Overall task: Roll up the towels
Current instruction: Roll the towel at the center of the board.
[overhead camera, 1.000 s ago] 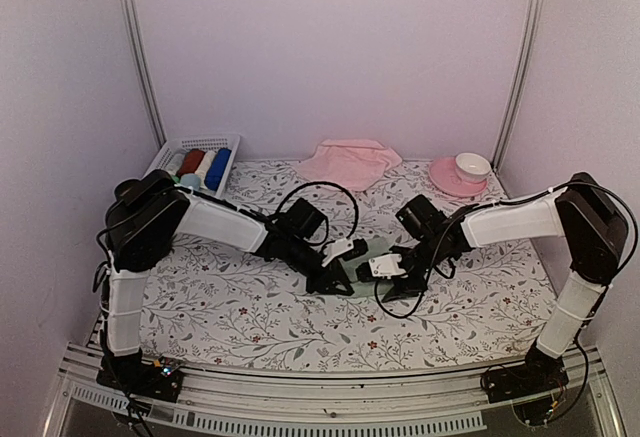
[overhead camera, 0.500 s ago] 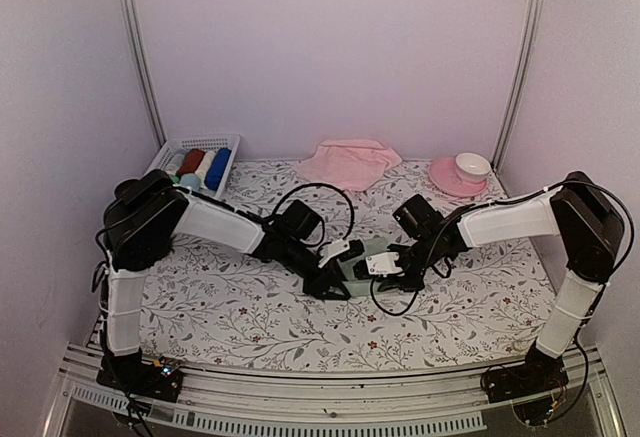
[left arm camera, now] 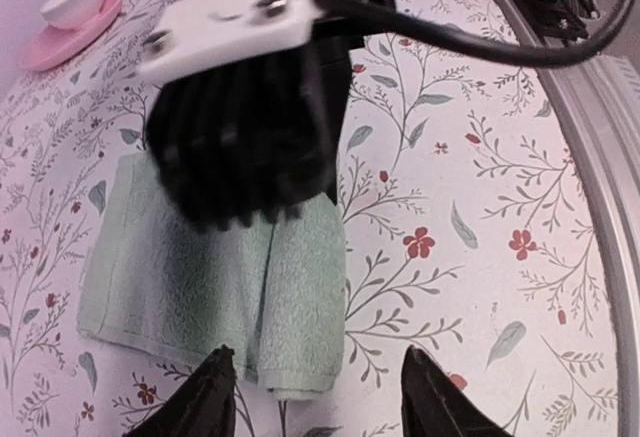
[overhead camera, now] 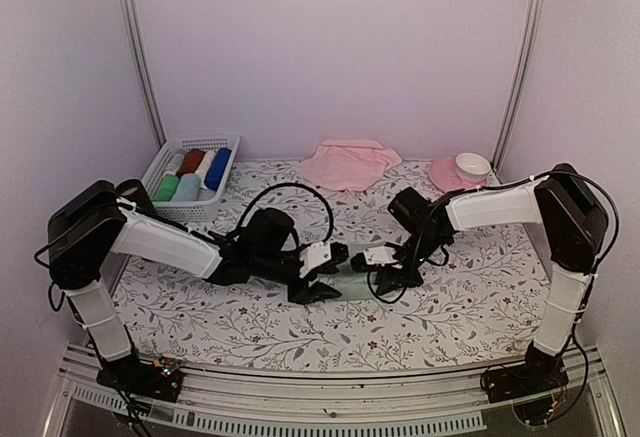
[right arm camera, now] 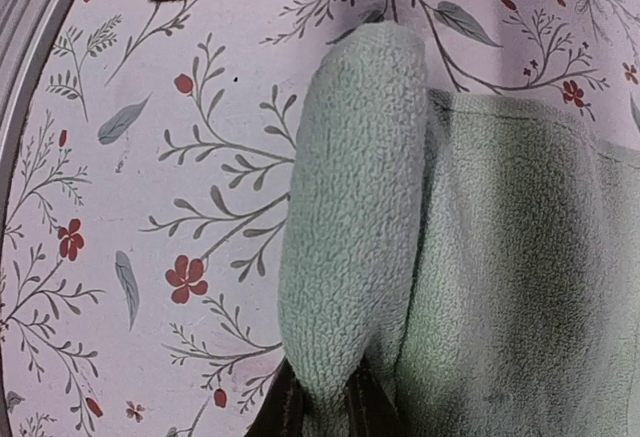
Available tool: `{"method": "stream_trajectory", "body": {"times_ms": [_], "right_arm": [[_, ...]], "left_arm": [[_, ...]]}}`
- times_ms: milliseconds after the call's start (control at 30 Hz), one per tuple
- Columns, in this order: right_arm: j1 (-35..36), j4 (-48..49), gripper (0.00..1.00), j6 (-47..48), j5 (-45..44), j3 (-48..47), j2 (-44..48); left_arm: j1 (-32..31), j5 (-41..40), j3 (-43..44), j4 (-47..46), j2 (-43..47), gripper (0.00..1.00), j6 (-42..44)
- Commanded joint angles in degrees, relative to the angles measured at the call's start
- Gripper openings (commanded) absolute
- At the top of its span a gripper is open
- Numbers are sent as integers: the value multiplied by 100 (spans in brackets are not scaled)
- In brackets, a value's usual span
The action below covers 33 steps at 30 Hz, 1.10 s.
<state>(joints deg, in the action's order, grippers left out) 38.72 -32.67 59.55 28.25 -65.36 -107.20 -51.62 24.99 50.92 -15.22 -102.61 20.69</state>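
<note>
A pale mint green towel [overhead camera: 353, 263] lies flat on the flowered table between both grippers, its near edge turned into a small roll [right arm camera: 350, 207]. My right gripper [right arm camera: 325, 412] is shut on one end of that roll; its fingers [right arm camera: 287, 409] pinch the cloth. Facing the roll's other end [left arm camera: 290, 357], my left gripper [left arm camera: 320, 397] stands open with nothing between its fingertips. From above, the left gripper [overhead camera: 335, 273] and right gripper [overhead camera: 370, 269] face each other across the towel. A pale pink towel [overhead camera: 348, 163] lies crumpled at the back.
A white basket [overhead camera: 222, 143] with several rolled cloths stands at the back left. A pink saucer with a white cup [overhead camera: 462, 171] sits at the back right. The right arm's black wrist [left arm camera: 245, 147] hangs over the green towel. A metal rail [overhead camera: 330, 412] runs along the table's front.
My left gripper has opened, let go of the green towel and risen a little. My right gripper has shut on the rolled edge.
</note>
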Motion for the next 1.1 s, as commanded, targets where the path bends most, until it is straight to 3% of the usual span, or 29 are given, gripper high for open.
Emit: {"method": "stream_trajectory", "body": {"times_ms": [0,200,767,1067], "right_arm": [[-116,-1264,11,158,925,-441,-417],[-268,-1717,11,179,1209,-841,-736],[-323,-1697,12,57,1078,-882,-952],[-330,-1635,12,5,1008,-882,-959]], "left_arm": [[-560,-1208,-294,-793,117,56,746],[-839,-1437,-205,-698,-86,55,984],[-1014,-1562,129,-471,-619,53,1078],[-1011,-1662,319,-179,-859,41,1069]]}}
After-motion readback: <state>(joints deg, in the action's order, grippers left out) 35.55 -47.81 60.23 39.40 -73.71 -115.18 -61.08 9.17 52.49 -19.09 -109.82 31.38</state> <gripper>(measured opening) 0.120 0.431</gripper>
